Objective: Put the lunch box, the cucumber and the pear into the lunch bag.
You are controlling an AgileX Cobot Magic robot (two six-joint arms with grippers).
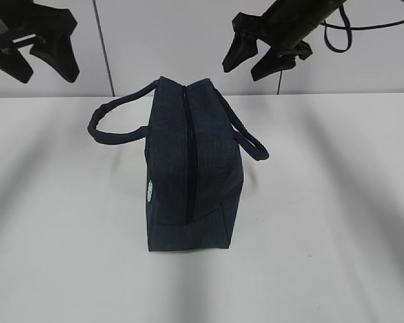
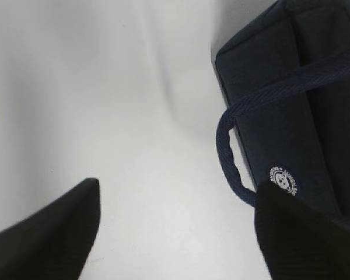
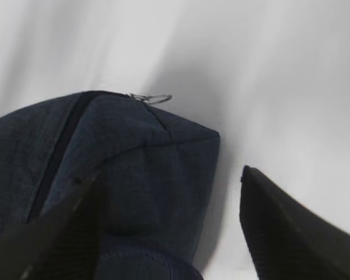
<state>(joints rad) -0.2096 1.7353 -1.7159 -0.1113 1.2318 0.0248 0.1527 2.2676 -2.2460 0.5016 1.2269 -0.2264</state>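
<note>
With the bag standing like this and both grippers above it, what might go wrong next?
1. The lunch bag looks zipped shut, with only its zipper pull to grab; the ring is small, so a gripper could miss it.
2. The bag stands upright and narrow, held by neither the left gripper nor the right gripper; pulling the zipper one-handed may tip or drag it.

Lunch bag: sitting mid-table, zipper line running 12 to 6 along its top.
Handles: one looping out toward 9, the other lying toward 3.
Left gripper: hanging above at 10, apart from the bag.
Right gripper: hanging above at 1, apart from the bag.
Ring pull: sitting at the bag's end in the right wrist view.
</note>
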